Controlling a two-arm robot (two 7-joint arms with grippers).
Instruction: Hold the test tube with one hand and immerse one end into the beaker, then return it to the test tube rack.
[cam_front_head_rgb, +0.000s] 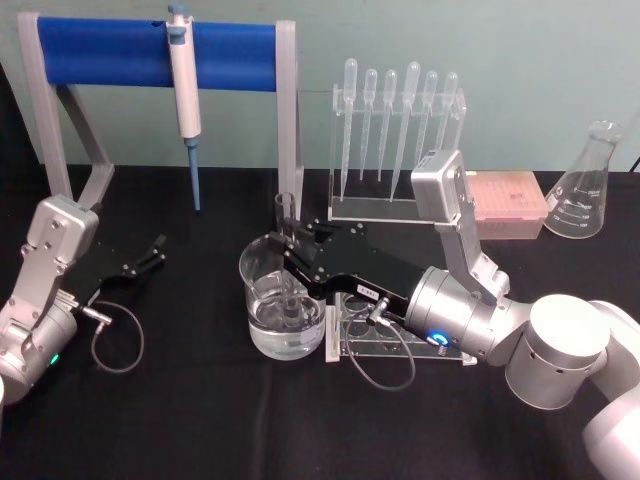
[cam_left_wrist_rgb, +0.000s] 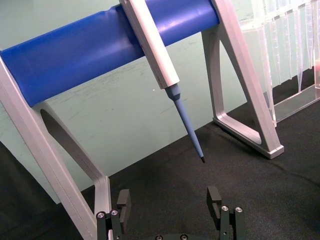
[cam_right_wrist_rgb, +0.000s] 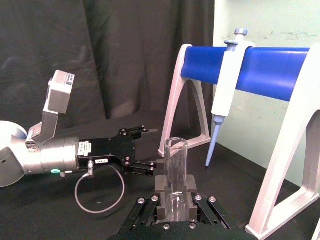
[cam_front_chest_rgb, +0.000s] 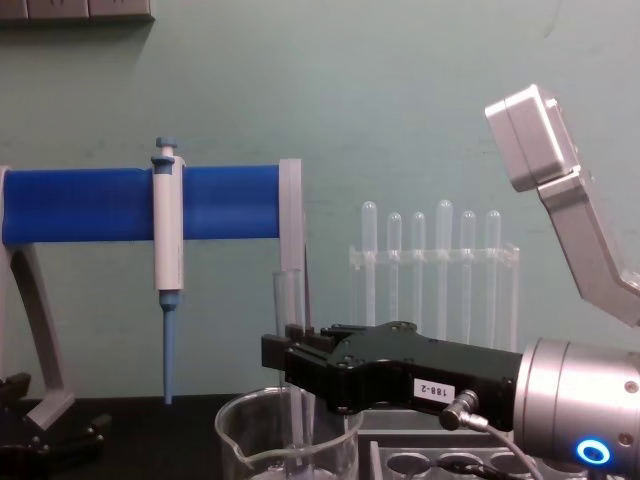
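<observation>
While the right gripper (cam_front_head_rgb: 289, 252), at frame centre, clamps the upright test tube (cam_front_head_rgb: 284, 212) dipped inside the beaker (cam_front_head_rgb: 252, 290), it should best lift straight up, clearing the rim. Left gripper (cam_front_head_rgb: 154, 252) rests open, left.

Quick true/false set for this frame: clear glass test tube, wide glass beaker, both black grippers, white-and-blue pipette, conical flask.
1. The right gripper clamps the clear glass test tube upright. True.
2. The tube's lower end sits inside the wide clear glass beaker. True.
3. The beaker is dry. False: it holds clear liquid.
4. The left gripper holds the white-and-blue pipette. False: it is open and empty, at the left; the pipette hangs on the blue-barred stand.
5. The glass conical flask stands on the robot's left. False: it is far right, at the back.
</observation>
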